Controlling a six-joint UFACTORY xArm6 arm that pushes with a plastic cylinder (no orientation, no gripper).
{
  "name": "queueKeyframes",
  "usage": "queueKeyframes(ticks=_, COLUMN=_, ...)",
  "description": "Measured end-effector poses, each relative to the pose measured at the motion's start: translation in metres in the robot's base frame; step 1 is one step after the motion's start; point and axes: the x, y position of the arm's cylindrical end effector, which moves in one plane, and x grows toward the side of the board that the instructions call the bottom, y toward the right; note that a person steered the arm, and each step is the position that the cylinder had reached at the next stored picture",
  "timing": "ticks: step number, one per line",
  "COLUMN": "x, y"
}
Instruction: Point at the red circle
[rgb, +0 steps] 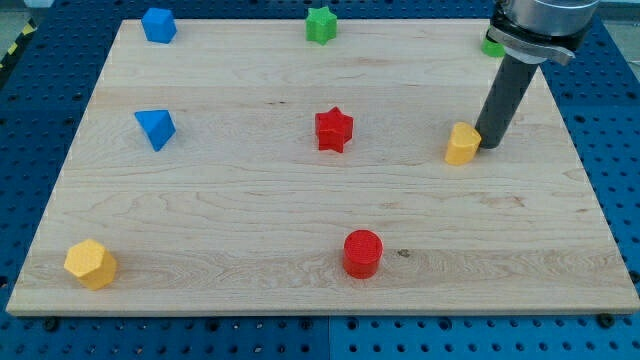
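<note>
The red circle (363, 253) is a short red cylinder near the view's bottom, a little right of the middle of the wooden board (250, 210). My tip (489, 146) is at the view's right, touching or almost touching the right side of a small yellow block (462, 144). The tip is far up and right of the red circle. A red star (334, 130) sits at the board's middle, above the red circle.
A blue block (158, 24) is at the top left, a blue triangle (156, 128) at the left, a yellow hexagon (91, 264) at the bottom left. A green star (321, 24) is at the top. A green block (492, 45) is partly hidden behind the arm.
</note>
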Motion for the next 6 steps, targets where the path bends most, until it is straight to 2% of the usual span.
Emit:
queueKeyframes(ticks=1, x=0.0, y=-0.012)
queueKeyframes(ticks=2, x=0.011, y=0.007)
queueKeyframes(ticks=3, x=0.072, y=0.041)
queueKeyframes(ticks=4, x=0.141, y=0.039)
queueKeyframes(ticks=5, x=0.181, y=-0.021)
queueKeyframes(ticks=6, x=0.191, y=-0.097)
